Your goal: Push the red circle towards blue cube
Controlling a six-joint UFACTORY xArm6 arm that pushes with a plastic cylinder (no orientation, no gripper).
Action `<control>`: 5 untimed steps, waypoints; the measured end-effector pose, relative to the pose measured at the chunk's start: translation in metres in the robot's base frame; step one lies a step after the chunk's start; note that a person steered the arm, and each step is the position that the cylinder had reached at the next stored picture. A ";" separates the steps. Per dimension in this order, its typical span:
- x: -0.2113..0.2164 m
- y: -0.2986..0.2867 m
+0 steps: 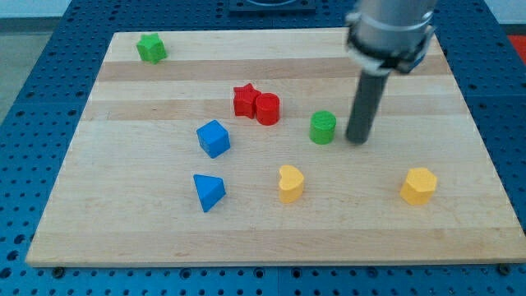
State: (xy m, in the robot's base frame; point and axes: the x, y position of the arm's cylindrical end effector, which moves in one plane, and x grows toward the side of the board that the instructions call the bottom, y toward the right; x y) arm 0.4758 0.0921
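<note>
Tip (357,140) sits just right of green cylinder (322,127), touching nothing, no jaws fitted. Red circle (267,108) apparently touches red star (245,100). Circle round, push from upper right toward blue cube (214,138)

The arm (390,25) is cut off by the view's top edge, its lower housing blurred.

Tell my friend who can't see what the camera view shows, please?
My tip rests on a wooden board, just right of a green cylinder. The red circle touches a red star, with the blue cube lower left. Also there: a blue triangle, yellow heart, yellow hexagon, green star.
</note>
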 end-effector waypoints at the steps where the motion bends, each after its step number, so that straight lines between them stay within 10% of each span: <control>1: 0.070 -0.034; 2: 0.117 -0.040; 5: -0.028 -0.109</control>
